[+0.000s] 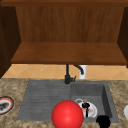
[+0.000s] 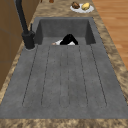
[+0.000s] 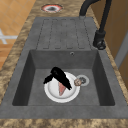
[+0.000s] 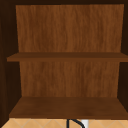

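Red ball [image 1: 67, 115] sits closest to the lens, just in front of the left hand [image 1: 85, 105] and to its left. That hand is down in the sink [image 3: 62, 60], arched over a white plate [image 3: 53, 93] with its fingers slanting down toward it and the thumb spread aside, clamped on nothing. The right hand [image 1: 103, 121] hangs near the sink's front rim; whether it is open or closed I cannot tell.

Under the left hand the plate lies flat on the basin floor, face up. Being round, it has no long axis. A pinkish wedge [image 3: 61, 90] on it points its tip out from under the fingers toward the basin's right wall. Beyond the fingertips lie a small brown lump [image 3: 77, 82] and the drain [image 3: 83, 79].

The plate looks stiff, smooth and breakable, probably light but slippery. Its rim seems the only purchase, best pinched at the bare edge opposite the thumb.
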You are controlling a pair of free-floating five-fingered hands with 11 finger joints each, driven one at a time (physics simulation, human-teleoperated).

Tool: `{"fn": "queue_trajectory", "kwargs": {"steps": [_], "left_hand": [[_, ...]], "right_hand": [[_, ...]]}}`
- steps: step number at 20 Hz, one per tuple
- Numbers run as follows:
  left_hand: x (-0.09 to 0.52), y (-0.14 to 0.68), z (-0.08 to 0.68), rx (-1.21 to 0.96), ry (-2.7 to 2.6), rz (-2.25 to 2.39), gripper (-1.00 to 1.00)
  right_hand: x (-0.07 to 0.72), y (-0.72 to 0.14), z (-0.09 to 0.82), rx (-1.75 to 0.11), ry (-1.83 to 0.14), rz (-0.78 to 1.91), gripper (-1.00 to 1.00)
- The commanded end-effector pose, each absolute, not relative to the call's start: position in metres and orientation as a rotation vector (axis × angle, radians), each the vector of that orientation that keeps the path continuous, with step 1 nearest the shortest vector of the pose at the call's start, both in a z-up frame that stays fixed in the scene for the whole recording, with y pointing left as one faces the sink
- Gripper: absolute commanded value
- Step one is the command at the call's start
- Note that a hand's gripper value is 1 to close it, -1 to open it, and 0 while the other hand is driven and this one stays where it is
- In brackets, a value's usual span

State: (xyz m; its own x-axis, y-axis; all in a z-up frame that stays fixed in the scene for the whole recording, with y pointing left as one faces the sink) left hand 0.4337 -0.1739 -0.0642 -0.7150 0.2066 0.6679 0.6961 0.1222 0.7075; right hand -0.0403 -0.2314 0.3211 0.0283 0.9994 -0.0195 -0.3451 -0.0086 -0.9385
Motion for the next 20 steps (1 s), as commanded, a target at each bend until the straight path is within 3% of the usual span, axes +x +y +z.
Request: {"fn": "queue_trajectory", "kwargs": {"steps": [1,8,18,19,20], "left_hand": [[0.438,-0.174,-0.079,-0.884,-1.998,-1.628,-1.00],[0.469,-0.171,-0.079,-0.958,-1.908,-1.536,-1.00],[0.448,-0.163,-0.074,-1.011,-1.910,-1.545,-1.00],[0.442,-0.161,-0.075,-1.014,-1.922,-1.554,1.00],[0.438,-0.159,-0.074,-1.001,-1.956,-1.635,1.00]], "right_hand": [[-0.040,-0.231,0.321,-0.971,-0.918,1.343,0.00],[-0.040,-0.231,0.321,-0.971,-0.918,1.343,0.00],[-0.040,-0.231,0.321,-0.971,-0.918,1.343,0.00],[-0.040,-0.231,0.321,-0.971,-0.918,1.343,0.00],[-0.040,-0.231,0.321,-0.971,-0.918,1.343,0.00]]}}
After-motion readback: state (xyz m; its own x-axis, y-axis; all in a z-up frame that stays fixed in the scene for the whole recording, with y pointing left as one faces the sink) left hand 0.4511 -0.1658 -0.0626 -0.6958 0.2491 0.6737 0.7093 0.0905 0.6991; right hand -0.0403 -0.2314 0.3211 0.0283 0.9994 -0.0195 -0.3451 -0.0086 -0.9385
